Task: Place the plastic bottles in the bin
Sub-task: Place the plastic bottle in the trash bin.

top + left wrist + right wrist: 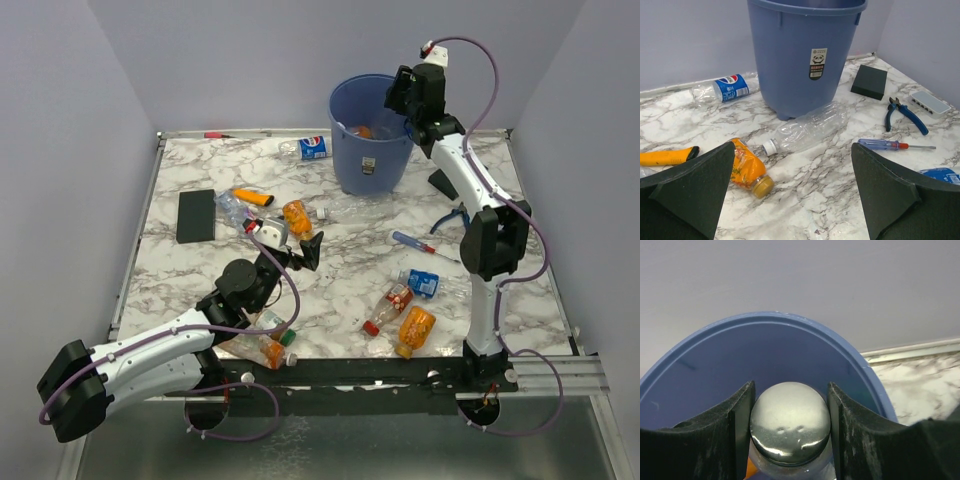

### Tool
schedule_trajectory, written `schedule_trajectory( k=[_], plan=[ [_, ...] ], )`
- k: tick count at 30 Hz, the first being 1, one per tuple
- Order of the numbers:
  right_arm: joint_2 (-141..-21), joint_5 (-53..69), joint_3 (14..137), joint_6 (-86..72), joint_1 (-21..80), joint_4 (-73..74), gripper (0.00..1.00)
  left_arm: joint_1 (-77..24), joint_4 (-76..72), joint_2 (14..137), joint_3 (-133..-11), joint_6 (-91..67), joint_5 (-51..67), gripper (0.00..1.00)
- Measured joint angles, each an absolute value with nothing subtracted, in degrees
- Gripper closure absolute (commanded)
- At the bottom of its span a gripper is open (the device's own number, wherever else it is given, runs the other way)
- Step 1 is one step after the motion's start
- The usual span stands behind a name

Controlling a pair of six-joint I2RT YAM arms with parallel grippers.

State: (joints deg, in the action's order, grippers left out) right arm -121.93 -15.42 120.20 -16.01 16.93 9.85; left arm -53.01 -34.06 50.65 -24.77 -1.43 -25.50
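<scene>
My right gripper (pixel 790 407) is shut on a clear bottle's silver cap (pixel 790 432), holding it above the mouth of the blue bin (pixel 765 322); the overhead view shows that gripper (pixel 402 100) at the bin's (pixel 368 165) right rim. My left gripper (pixel 790 195) hangs open and empty over the marble. An orange-labelled bottle (pixel 746 170) lies just inside its left finger, a clear white-capped bottle (pixel 810 127) lies ahead, and a Pepsi bottle (pixel 725 89) sits left of the bin (pixel 800 55). More bottles (pixel 388 305) lie near the front.
A screwdriver (pixel 892 145), blue pliers (pixel 902 114), a black slab (pixel 869 81) and a white box (pixel 930 101) lie right of the bin. A yellow-handled tool (pixel 665 156) lies on the left. Another black slab (pixel 196 215) rests at the table's left.
</scene>
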Motion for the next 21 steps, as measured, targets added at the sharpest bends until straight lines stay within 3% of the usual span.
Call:
schedule_trajectory(
  k=[9,12,15,18,21],
  plan=[
    [-117.34,-7.16,113.8,-22.0,17.47,8.69,0.99,-53.39,-33.89,50.81,-25.06,-1.43,-25.08,0.01],
    [-117.1,-6.66,115.02,-20.93,17.65,10.55,0.92,-53.39,-33.89,50.81,-25.06,-1.41,-25.06,0.01],
    [-117.43,-6.66,117.27,-19.07,17.74,13.02,0.78,-53.39,-33.87,50.81,-25.08,-1.41,-25.06,0.01],
    [-115.98,-6.17,114.39,-17.78,17.8,11.9,0.54,-53.39,-33.87,50.89,-25.08,-1.43,-25.02,0.01],
    [-115.04,-4.19,111.44,-17.78,17.89,8.95,0.42,-53.39,-33.89,51.27,-25.12,-1.41,-24.95,0.01]
  ],
)
